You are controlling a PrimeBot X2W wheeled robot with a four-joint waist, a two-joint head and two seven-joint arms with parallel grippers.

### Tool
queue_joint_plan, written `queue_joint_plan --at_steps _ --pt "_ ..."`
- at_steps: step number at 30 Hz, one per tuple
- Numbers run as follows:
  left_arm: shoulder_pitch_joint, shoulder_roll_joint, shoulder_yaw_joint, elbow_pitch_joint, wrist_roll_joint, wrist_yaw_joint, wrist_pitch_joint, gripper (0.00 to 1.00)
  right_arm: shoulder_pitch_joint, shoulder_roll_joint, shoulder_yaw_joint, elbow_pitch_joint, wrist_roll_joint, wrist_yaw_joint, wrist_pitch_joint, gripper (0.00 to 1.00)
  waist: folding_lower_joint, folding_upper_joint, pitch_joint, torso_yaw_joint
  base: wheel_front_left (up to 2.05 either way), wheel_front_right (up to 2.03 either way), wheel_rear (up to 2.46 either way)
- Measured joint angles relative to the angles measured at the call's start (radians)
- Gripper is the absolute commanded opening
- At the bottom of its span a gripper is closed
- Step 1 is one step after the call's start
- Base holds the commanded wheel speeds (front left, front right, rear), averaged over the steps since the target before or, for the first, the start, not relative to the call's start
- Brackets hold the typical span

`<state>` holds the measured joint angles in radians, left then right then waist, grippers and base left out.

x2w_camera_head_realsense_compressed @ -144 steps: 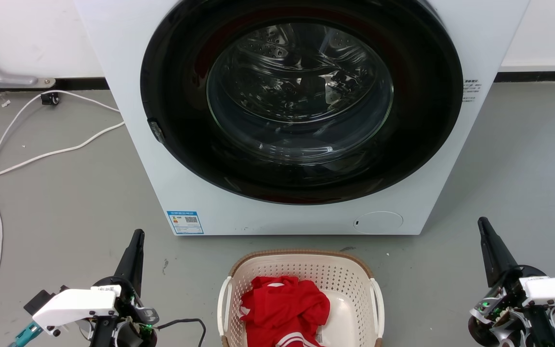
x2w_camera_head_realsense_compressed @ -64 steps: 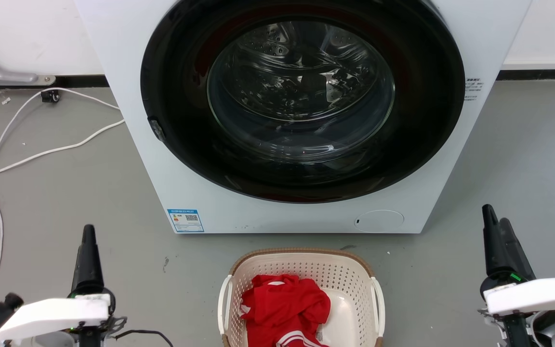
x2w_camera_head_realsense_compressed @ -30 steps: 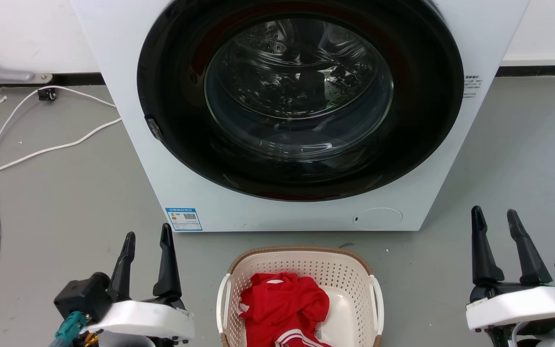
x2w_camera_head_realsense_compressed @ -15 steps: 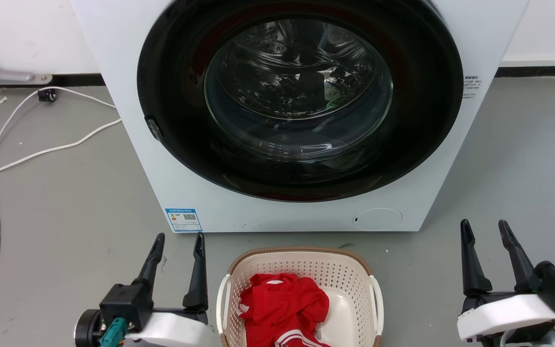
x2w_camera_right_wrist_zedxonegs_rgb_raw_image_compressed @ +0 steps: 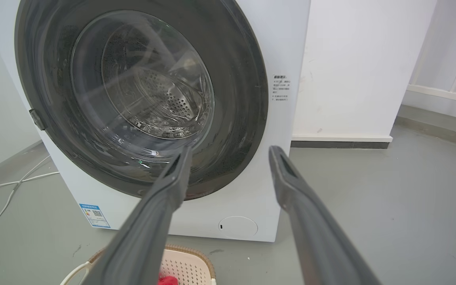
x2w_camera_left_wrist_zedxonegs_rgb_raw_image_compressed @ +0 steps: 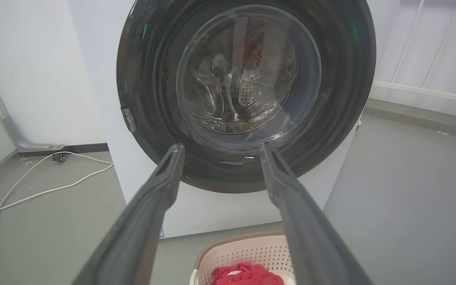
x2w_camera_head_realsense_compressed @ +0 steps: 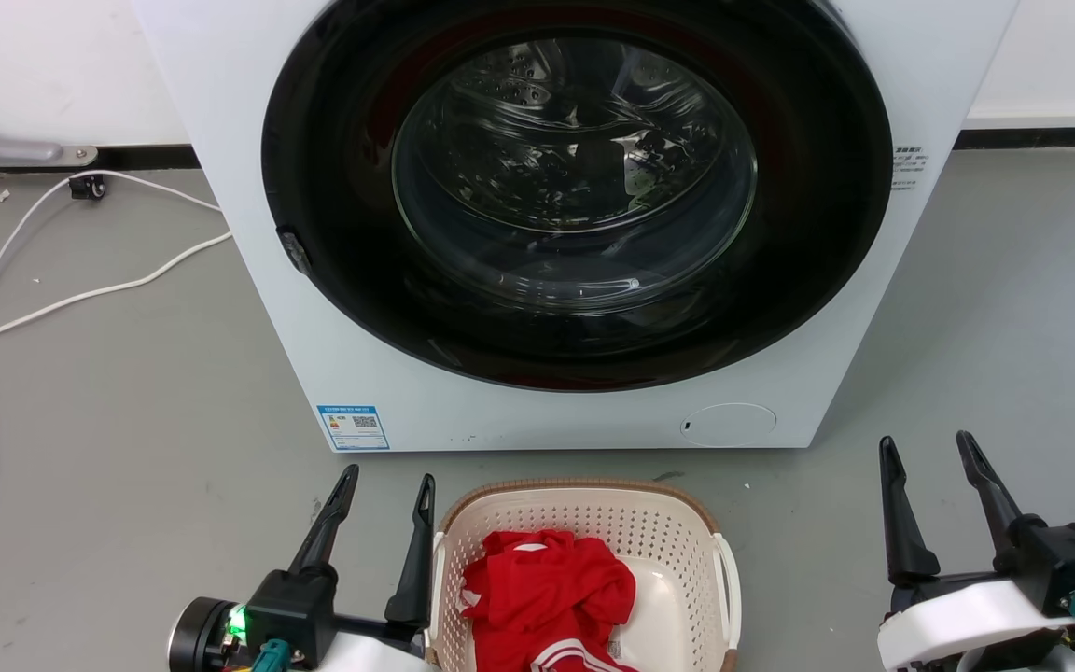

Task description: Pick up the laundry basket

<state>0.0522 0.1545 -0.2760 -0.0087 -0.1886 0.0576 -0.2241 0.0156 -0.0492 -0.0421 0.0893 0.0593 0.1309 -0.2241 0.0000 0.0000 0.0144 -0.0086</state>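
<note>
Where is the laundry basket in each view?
Head view: laundry basket, bottom centre.
Left wrist view: laundry basket, bottom edge, between fingers of the left gripper.
Right wrist view: laundry basket, bottom left of centre, partly behind a finger of the right gripper.
Shared landmark: washer door behind it.

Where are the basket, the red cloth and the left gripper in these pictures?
basket (x2w_camera_head_realsense_compressed: 584, 486), head view, on its brown far rim.
red cloth (x2w_camera_head_realsense_compressed: 547, 588), head view, on the middle of the cloth.
left gripper (x2w_camera_head_realsense_compressed: 388, 475), head view, midway between its two fingertips.
</note>
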Motion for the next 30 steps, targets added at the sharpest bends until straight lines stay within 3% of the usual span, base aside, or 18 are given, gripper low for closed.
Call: queue_joint_plan --at_steps 10,16,21,30 --pt "0.007 -0.029 0.026 -0.013 0.057 -0.005 -0.018 1.00 0.005 0.000 0.010 -0.001 -0.040 0.000 -0.018 1.00 0.0000 0.0000 0.003 0.003 0.00 0.00 0.00" --pt "0.024 -0.068 0.092 -0.017 0.055 -0.054 -0.027 1.00 0.005 0.000 0.012 0.024 0.012 0.000 -0.028 1.00 0.0000 0.0000 0.005 0.003 0.00 0.00 0.00" --pt "0.031 -0.088 0.129 -0.004 0.083 -0.092 -0.036 1.00 0.005 0.000 0.019 0.034 -0.009 0.000 -0.037 1.00 0.0000 0.0000 0.004 0.001 0.00 0.00 0.00" --pt "0.031 -0.101 0.143 0.010 0.117 -0.122 -0.039 1.00 0.003 0.000 0.021 0.040 -0.010 0.000 -0.038 1.00 0.0000 0.0001 0.002 -0.002 0.00 0.00 0.00"
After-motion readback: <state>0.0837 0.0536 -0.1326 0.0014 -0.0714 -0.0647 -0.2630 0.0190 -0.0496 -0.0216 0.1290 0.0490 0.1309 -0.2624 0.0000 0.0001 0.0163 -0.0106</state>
